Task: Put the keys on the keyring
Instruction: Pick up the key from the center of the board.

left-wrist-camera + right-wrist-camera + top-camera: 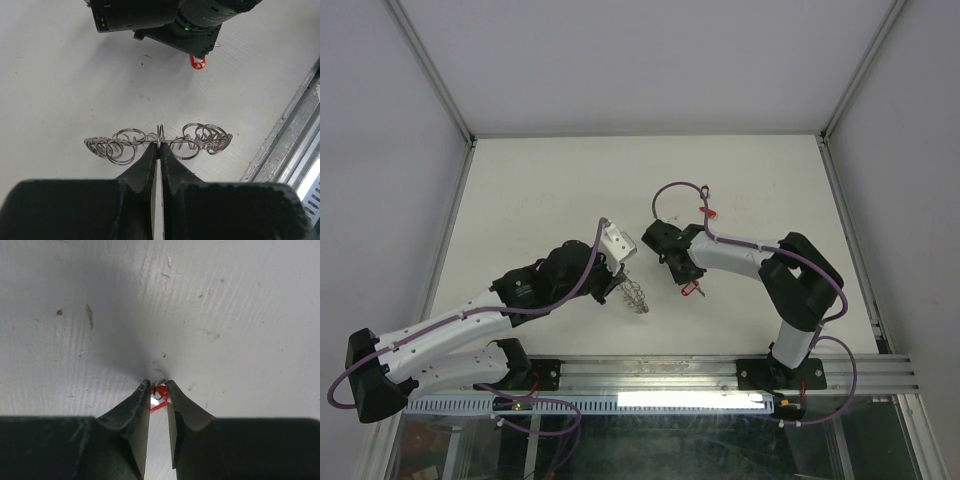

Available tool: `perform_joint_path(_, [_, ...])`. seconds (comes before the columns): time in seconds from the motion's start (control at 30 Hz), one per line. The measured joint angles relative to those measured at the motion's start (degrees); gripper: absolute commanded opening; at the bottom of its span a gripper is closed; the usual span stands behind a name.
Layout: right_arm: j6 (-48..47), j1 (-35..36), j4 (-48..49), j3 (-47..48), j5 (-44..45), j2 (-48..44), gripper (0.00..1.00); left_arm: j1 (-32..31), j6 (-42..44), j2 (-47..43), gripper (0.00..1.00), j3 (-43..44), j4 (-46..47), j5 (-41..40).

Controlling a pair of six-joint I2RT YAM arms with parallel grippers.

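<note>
The keyring (636, 298) is a grey metal ring fringed with small wire loops; in the left wrist view (125, 142) it shows edge-on. My left gripper (623, 284) is shut on its rim (159, 144) and holds it well above the table. My right gripper (688, 283) points down at the table and is closing on a key's red tag (158, 396). That tag also shows below the right gripper in the left wrist view (198, 62) and in the top view (693, 292). A second red-tagged key (710, 212) lies on the table behind the right wrist. A black-tagged key lies at the back, by the right arm's cable.
The white table (550, 190) has grey walls on three sides. A metal rail (720, 372) runs along the near edge, and it shows at the right of the left wrist view (300, 130). The right arm's purple cable (670, 190) loops over the table.
</note>
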Motion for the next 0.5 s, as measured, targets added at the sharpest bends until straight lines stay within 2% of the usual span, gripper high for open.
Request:
perform_joint_path(0.27, [1.07,0.00,-0.22,-0.24,-0.39,0.02,0.01,0.00,0.00,0.15,0.00,0.00,0.00,0.20])
perform_joint_path(0.5, [1.31,0.00,-0.20,-1.14,-0.33,-1.75,0.00,0.00,0.02,0.15,0.00,0.00,0.00,1.07])
